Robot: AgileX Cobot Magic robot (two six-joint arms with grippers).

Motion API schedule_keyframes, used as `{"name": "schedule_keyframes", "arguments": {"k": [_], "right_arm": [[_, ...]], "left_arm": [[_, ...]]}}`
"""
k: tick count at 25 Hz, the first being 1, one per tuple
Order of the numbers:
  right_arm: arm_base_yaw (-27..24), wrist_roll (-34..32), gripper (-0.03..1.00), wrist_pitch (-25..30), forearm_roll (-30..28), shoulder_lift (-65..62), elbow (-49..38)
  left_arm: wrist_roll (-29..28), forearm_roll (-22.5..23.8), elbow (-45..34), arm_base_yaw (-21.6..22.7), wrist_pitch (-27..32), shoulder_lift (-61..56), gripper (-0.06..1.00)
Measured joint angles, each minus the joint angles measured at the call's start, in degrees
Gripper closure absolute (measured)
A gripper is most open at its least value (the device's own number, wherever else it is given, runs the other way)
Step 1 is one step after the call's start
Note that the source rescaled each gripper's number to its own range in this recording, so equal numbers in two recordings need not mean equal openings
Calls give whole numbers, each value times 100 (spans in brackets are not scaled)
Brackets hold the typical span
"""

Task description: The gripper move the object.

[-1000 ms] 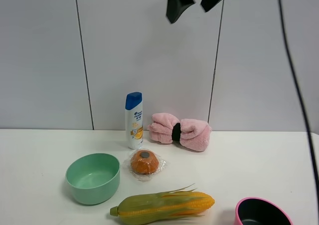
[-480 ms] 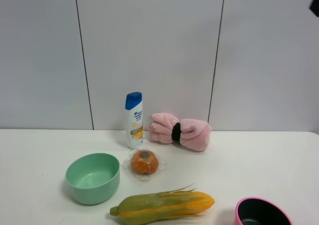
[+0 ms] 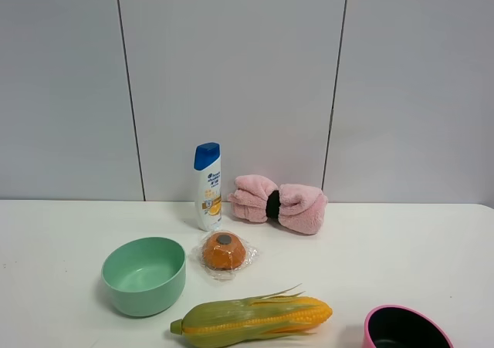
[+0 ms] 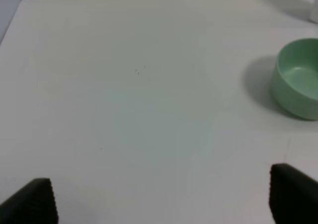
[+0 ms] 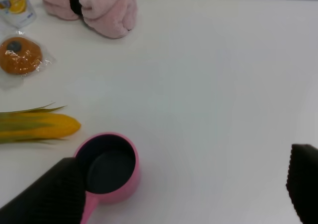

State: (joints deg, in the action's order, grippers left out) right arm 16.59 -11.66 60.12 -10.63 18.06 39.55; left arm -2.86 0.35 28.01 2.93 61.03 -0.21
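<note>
The white shampoo bottle (image 3: 208, 186) with a blue cap and a blue-and-orange label stands upright at the back of the table by the wall. Its lower part shows at the edge of the right wrist view (image 5: 12, 3). Neither gripper shows in the exterior high view. My left gripper (image 4: 161, 204) is open and empty above bare table, far from the bottle. My right gripper (image 5: 174, 194) is open and empty above the table near the pink pot (image 5: 107, 167), well away from the bottle.
A pink towel bow (image 3: 278, 203) lies right of the bottle. A wrapped orange round item (image 3: 224, 251) lies in front of it. A green bowl (image 3: 144, 275), a corn cob (image 3: 251, 318) and the pink pot (image 3: 405, 329) stand along the front.
The black gripper at the top of the exterior high view moved off to the upper right and has left the view. Nothing on the table has moved.
</note>
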Motion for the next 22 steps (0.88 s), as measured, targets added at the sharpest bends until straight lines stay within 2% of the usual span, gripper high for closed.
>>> {"name": "schedule_keyframes", "arguments": {"k": [2, 6, 9, 12, 15, 18, 22], "right_arm": [[-415, -14, 30, 1, 136, -568, -332], [-1620, 80, 30, -13, 448, -1487, -573], [-2249, 582, 30, -43, 925, -1811, -602], [-2342, 1314, 30, -43, 1415, -1811, -813], [-2342, 1764, 30, 92, 1704, -1811, -1087], [-2310, 1846, 30, 119, 1744, -1811, -1120], [-1939, 1833, 30, 119, 1737, -1811, -1120]], "left_arm": [[0, 0, 0, 0, 0, 0, -6], [0, 0, 0, 0, 0, 0, -6], [0, 0, 0, 0, 0, 0, -6], [0, 0, 0, 0, 0, 0, -6], [0, 0, 0, 0, 0, 0, -6], [0, 0, 0, 0, 0, 0, -6], [0, 0, 0, 0, 0, 0, -6]]}}
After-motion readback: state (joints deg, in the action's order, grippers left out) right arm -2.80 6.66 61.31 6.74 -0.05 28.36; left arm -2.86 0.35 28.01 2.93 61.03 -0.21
